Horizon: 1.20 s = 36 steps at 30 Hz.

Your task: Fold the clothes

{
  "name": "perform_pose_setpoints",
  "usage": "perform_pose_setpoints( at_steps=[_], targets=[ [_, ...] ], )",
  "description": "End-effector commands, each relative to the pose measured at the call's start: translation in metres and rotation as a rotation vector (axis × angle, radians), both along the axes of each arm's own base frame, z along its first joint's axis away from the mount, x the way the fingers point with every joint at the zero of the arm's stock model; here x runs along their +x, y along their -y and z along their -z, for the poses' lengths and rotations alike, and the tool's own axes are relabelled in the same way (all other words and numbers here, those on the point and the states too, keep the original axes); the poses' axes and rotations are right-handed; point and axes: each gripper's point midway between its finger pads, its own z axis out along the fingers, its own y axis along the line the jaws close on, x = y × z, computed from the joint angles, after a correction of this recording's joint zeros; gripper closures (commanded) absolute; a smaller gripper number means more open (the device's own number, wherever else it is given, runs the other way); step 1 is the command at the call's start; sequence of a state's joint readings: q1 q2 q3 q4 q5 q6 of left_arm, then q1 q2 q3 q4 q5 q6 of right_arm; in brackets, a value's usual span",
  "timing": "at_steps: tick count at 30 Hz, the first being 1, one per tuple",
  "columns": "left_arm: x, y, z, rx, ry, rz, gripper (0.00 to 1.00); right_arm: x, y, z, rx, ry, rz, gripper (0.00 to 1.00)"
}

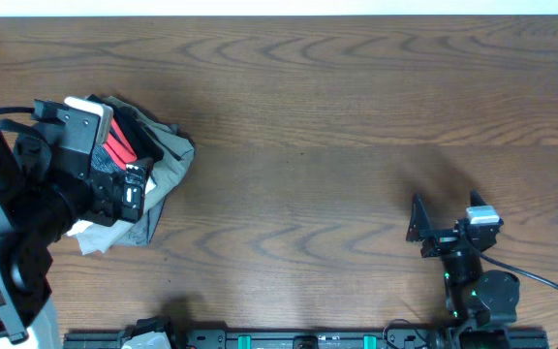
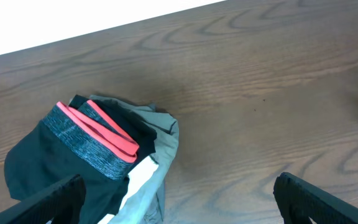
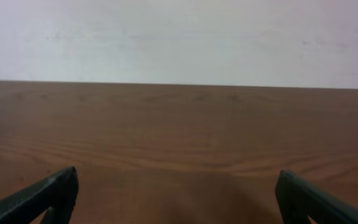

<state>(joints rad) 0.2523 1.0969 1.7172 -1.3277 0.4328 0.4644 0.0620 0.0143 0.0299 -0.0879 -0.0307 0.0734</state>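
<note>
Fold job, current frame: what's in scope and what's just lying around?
Job:
- leggings, coral waistband, grey band
- left gripper, open, over them
- right gripper, open, well apart from the clothes

Lying about:
- khaki garment, under the leggings
- white garment, beside the khaki one

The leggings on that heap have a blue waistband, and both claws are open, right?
Not blue: the left wrist view shows the waistband is coral-red. The leggings do lie on the heap, and the left claw and right claw are both open.
</note>
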Motion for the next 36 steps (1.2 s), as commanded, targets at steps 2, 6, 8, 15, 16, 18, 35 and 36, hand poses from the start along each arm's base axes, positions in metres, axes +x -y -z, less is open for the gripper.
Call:
perform_pose_setpoints(
  at_steps=[2,6,8,15,16,18,35,36],
  targets=[
    [-0.0004,-0.0005,-0.0044,-0.001,0.010,-0.012,0.02,0.0010,0.0002,0.0044,0.044,0.003,0.001,0.01],
    [-0.0004,-0.0005,-0.0044,-0.001,0.010,-0.012,0.02,0.0009,-0.0001,0.0055,0.053,-0.002,0.000,0.01],
    [-0.0004,-0.0005,-0.0044,-0.001,0.010,-0.012,0.02,0.0010,0.0002,0.0055,0.054,-0.002,0.001,0.01],
    [-0.0004,-0.0004,-0.0044,-0.001,0.010,-0.011,0.02,0.0010,0.0002,0.0055,0.054,-0.002,0.001,0.01],
    [-0.0004,-0.0005,-0.0044,-0.001,0.010,-0.012,0.02,0.0010,0.0002,0.0055,0.054,-0.002,0.001,0.01],
    [-0.0004,-0.0004,-0.0044,-0.001,0.010,-0.011,0.02,0.0010,0.0002,0.0056,0.054,-0.003,0.002,0.01],
    [-0.0052,0.0036,-0.0057,0.000,0.015,0.001,0.02,0.0010,0.0002,0.0056,0.054,-0.003,0.002,0.01],
    [-0.0053,0.0051,-0.0084,0.003,0.029,0.007,0.02,0.0010,0.0002,0.0056,0.054,-0.003,0.002,0.01]
  ],
)
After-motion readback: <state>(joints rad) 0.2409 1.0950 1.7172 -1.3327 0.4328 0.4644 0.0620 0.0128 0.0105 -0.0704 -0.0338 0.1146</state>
